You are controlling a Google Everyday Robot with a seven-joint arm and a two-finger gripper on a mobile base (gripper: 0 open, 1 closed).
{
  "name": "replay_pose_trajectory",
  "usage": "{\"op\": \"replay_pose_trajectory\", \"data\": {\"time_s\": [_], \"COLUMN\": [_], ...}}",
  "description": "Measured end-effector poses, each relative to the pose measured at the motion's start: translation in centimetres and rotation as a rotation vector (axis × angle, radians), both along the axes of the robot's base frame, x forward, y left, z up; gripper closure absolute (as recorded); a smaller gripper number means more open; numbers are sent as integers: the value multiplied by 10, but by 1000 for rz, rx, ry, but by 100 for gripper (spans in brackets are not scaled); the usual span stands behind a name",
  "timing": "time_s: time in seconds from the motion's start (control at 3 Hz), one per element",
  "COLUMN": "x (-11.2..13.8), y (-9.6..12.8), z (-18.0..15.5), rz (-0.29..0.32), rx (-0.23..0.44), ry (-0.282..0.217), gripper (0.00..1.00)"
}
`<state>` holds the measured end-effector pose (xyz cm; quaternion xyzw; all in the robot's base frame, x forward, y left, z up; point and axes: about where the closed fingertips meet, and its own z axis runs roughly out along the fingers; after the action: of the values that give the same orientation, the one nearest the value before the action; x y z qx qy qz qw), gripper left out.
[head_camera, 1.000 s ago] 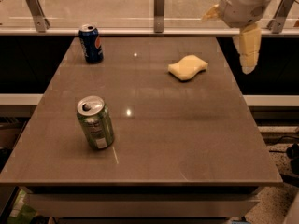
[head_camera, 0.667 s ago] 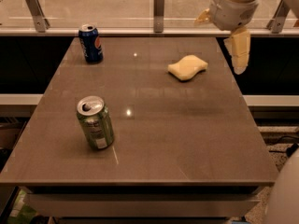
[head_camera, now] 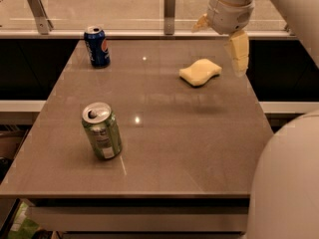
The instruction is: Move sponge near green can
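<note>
The pale yellow sponge (head_camera: 200, 72) lies flat on the brown table (head_camera: 164, 133), at the far right. The green can (head_camera: 102, 131) stands upright at the near left of the table, its silver top and white label patch showing. My gripper (head_camera: 220, 38) hangs above the table's far right edge, just above and to the right of the sponge and not touching it. Its cream fingers (head_camera: 238, 51) are spread apart and hold nothing.
A blue Pepsi can (head_camera: 97, 46) stands at the far left of the table. A glass barrier with metal posts (head_camera: 170, 4) runs behind the table. My arm's white body (head_camera: 284, 183) fills the right foreground.
My gripper has moved left and a little lower, closer to the sponge. The sponge and both cans have not moved.
</note>
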<state>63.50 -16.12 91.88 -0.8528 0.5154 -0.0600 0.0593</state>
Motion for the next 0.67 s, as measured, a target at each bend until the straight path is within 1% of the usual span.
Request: {"op": "replay_pose_trajectory", "data": {"time_s": [0.33,0.67], "x": [14,26], "y": [11,18], "z": [-9,-20], "rz": [17,37], "rx": [-10,-2], "ry": [8,19], "gripper": [0,0]}}
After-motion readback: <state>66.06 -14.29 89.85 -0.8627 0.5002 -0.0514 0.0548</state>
